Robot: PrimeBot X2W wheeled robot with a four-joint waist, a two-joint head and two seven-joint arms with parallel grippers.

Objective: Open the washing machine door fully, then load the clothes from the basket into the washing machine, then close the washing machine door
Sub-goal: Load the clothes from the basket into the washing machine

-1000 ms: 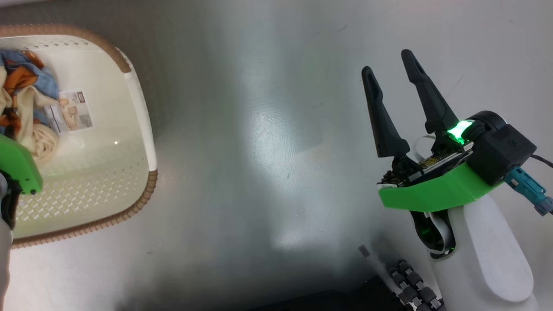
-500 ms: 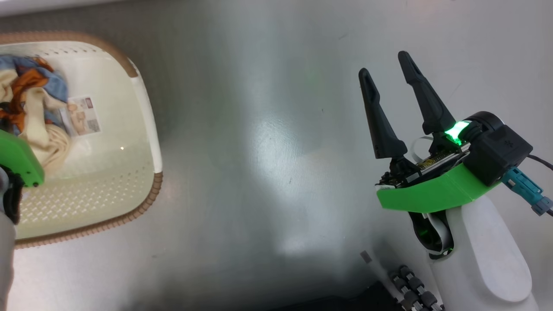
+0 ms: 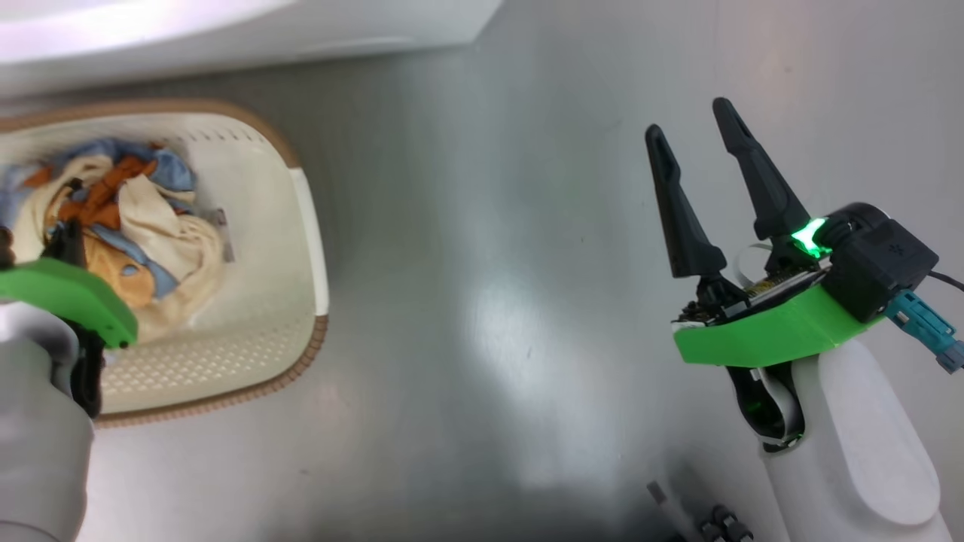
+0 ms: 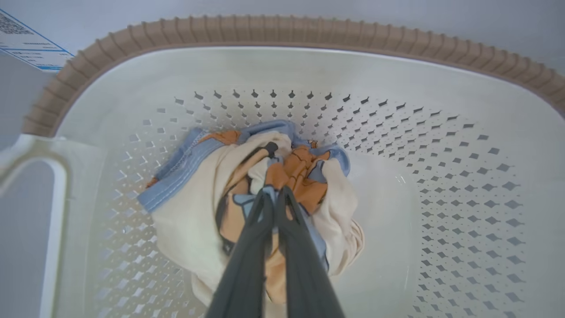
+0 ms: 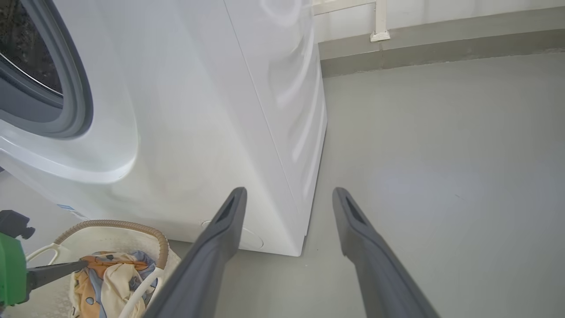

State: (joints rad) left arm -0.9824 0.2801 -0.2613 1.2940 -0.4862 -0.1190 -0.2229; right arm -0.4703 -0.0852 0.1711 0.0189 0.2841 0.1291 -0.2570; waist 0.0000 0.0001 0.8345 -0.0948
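Two hands, left hand (image 4: 274, 191) pinching clothes (image 4: 190, 221), fingers (image 4: 247, 265) pointing into basket (image 4: 287, 33), right hand (image 3: 687, 119) spread

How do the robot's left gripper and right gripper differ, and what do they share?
The left gripper is shut on the blue, orange and cream clothes; the right gripper is open, empty. The left gripper reaches into the cream perforated basket; the right gripper hangs over grey floor. Both have two long dark fingers.
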